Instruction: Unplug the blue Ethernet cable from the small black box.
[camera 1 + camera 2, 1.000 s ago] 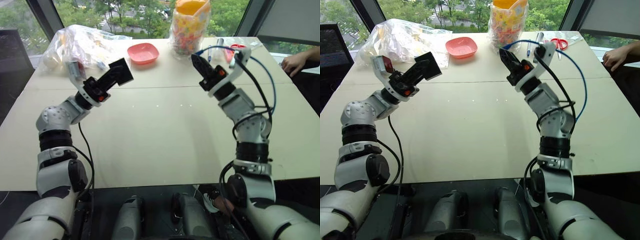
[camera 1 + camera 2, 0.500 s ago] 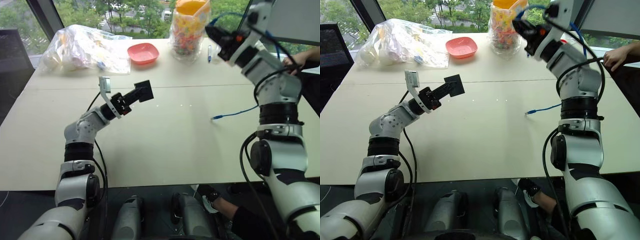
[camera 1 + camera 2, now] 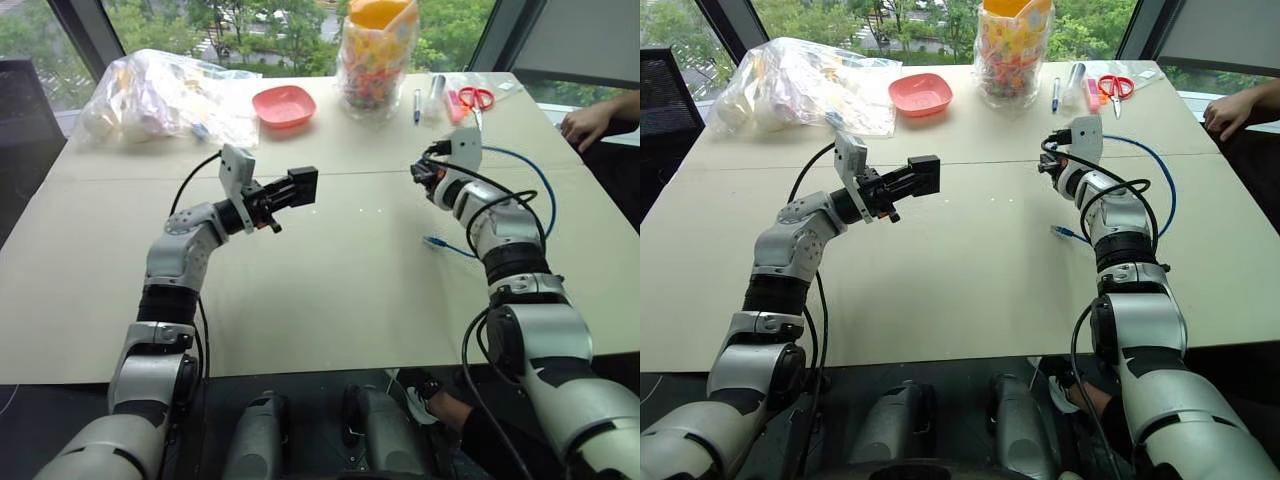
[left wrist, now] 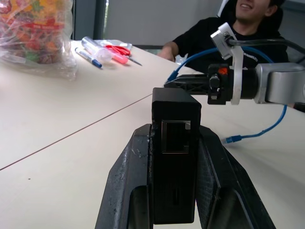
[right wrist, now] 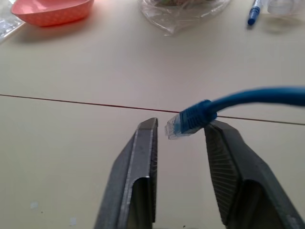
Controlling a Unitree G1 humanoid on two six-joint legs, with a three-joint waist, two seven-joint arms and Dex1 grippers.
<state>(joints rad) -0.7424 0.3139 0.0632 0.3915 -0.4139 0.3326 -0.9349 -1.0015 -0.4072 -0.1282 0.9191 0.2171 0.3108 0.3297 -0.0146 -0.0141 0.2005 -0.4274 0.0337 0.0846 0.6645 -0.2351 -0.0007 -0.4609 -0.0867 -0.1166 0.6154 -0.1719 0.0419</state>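
My left gripper (image 3: pixel 298 188) is shut on the small black box (image 4: pixel 174 167) and holds it above the table's middle. The box's port faces my left wrist camera and has nothing in it. The blue Ethernet cable (image 3: pixel 536 176) loops behind my right arm. One clear plug (image 5: pixel 177 128) of the cable sits between the parted fingers of my right gripper (image 5: pixel 180 129), against one fingertip (image 5: pixel 219 138). The right gripper (image 3: pixel 420 175) is open, low over the table, a short way from the box. The cable's other end (image 3: pixel 433 241) lies on the table.
A pink bowl (image 3: pixel 285 104), a clear plastic bag (image 3: pixel 165 95) and a tall bag of colourful sweets (image 3: pixel 377 55) stand along the table's far edge, with pens and red scissors (image 3: pixel 477 97) beside them. A person's hand (image 3: pixel 585 125) rests at the far right corner.
My right arm has dropped from high up to just above the table, and its fingers have parted. My left gripper has shifted right and rolled, still gripping the box.
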